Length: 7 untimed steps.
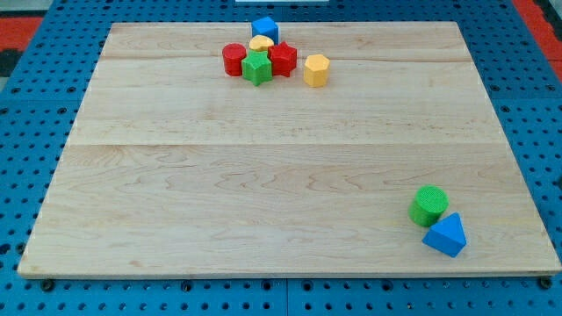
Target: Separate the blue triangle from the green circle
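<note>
The blue triangle (446,235) lies near the board's bottom right corner. The green circle (428,205) stands just above and to its left, touching it or nearly so. My tip and the rod do not show in the view.
A cluster sits at the view's top centre: a blue cube (265,29), a yellow block (261,44), a red round block (234,60), a green star-shaped block (257,68), a red star-shaped block (283,59) and a yellow hexagon (316,70). The wooden board (219,175) lies on a blue perforated table.
</note>
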Motion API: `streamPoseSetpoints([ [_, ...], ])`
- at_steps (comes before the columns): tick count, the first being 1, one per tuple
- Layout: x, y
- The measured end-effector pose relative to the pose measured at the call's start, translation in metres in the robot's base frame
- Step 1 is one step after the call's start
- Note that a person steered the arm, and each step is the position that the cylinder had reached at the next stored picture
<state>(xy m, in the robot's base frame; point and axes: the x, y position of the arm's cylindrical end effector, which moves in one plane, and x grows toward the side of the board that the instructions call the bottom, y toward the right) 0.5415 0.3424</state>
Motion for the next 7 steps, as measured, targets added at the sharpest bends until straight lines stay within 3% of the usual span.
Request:
streamPoseSetpoints([
  [1, 0.041, -0.075],
  [3, 0.043, -0.342],
  [4, 0.023, -0.347],
  [5, -0.058, -0.420],
  [6, -0.104, -0.477],
  [7, -0.165, -0.488],
])
